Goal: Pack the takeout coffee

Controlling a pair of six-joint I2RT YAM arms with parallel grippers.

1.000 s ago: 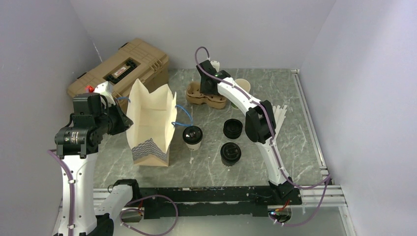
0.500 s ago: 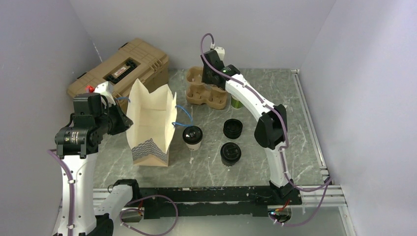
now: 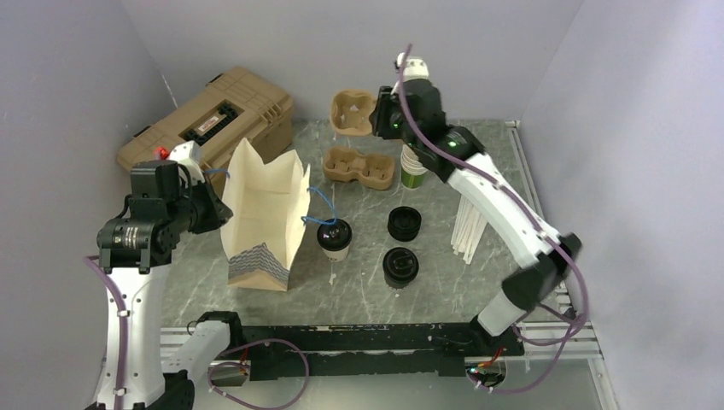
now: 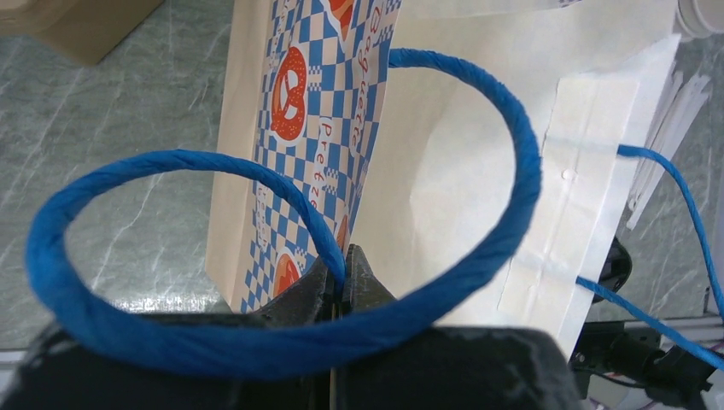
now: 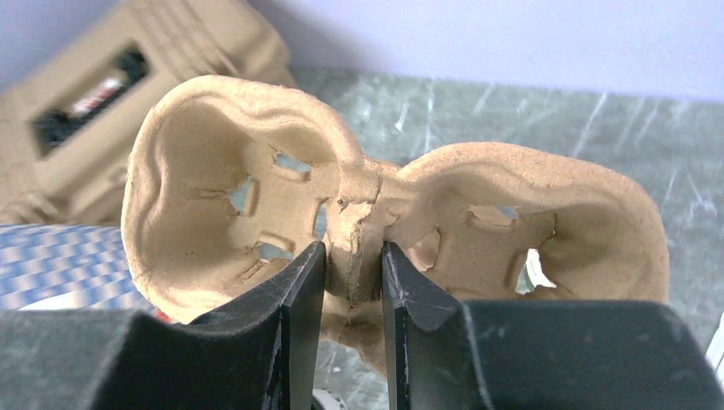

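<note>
A moulded pulp cup carrier (image 5: 213,196) hangs clear of the marble-patterned table (image 3: 512,171) in the upper centre of the overhead frame, the right gripper (image 5: 352,273) clamped on the ridge between its two cup wells, fingers (image 5: 299,299) pressed to either side of it. At left, the left gripper (image 4: 341,273) is pinched shut on the blue handle (image 4: 527,171) of a white paper bag (image 3: 265,205) that stands upright with its mouth open. The takeout coffee (image 3: 335,237), a pale cup under a black lid, stands on the table at centre frame, just right of the bag and apart from both grippers. A second carrier (image 3: 359,166) lies below the airborne one, a stack of lidless cups (image 3: 414,166) beside it, two stacks of black lids (image 3: 404,224) lower right of the coffee and a tan case (image 3: 213,120) at upper left. The step in hand appears to be bringing the carrier over for packing, though whether it is bound for the bag or for the table beside the cup cannot be told. Done well, the pinch should hold to that central ridge so the soft pulp does not tear or swing, the wells should travel level, and the path should pass well above the coffee, while the left gripper holds the bag mouth wide and steady.
</note>
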